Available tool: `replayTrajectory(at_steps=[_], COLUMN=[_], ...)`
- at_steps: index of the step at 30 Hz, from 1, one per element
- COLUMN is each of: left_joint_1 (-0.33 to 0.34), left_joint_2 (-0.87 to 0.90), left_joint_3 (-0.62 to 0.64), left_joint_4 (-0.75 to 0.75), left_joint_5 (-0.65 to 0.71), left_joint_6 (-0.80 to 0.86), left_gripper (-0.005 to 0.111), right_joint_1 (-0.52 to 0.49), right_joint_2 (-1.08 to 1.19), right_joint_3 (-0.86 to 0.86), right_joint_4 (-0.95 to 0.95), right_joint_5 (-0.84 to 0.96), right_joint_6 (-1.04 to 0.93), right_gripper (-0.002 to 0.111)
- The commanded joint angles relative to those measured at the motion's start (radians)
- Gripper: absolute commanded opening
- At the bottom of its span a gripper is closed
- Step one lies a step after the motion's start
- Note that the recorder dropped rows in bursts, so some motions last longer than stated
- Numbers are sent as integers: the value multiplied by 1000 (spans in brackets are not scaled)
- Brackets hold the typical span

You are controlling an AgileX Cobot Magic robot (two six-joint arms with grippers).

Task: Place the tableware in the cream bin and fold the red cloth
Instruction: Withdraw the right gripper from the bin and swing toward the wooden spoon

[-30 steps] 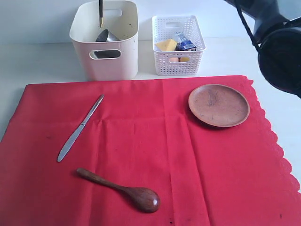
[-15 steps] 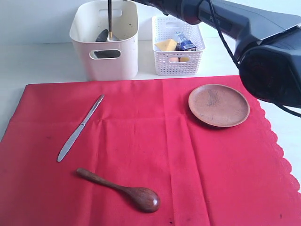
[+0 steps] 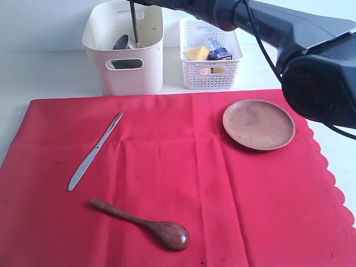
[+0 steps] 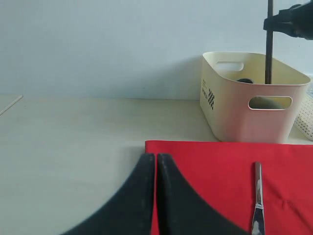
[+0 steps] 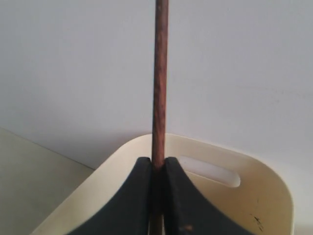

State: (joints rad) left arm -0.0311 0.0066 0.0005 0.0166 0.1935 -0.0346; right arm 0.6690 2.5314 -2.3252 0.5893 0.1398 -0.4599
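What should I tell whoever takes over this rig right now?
Right gripper: shut on the chopsticks, holding them upright with the lower end inside the cream bin; not released yet.
Left gripper: shut, empty, raised clear of the table.
In the bin: a metal item.
On the cloth: knife, spoon, plate.
Left to do: drop the chopsticks, bin those three, fold the cloth.
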Motion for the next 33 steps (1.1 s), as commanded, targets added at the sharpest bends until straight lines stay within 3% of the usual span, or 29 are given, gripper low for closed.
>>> replayTrajectory(at_steps=[1, 12, 33], left_joint_1=[3, 3, 3], left_joint_2=[-7, -7, -7], left_joint_3=[-1, -1, -1], left_joint_4=[-6, -6, -6], left_joint_5=[0, 0, 0], left_joint_6=[-1, -1, -1], left_gripper=[4, 4, 4], right_joint_1=[0, 0, 0], right_joint_2=[-3, -3, -135], right_joint_3=[-8, -8, -8], right_joint_4=[-51, -51, -66], right_joint_5=[31, 31, 337], right_joint_6=[-12, -12, -12], right_gripper=[7, 51, 49])
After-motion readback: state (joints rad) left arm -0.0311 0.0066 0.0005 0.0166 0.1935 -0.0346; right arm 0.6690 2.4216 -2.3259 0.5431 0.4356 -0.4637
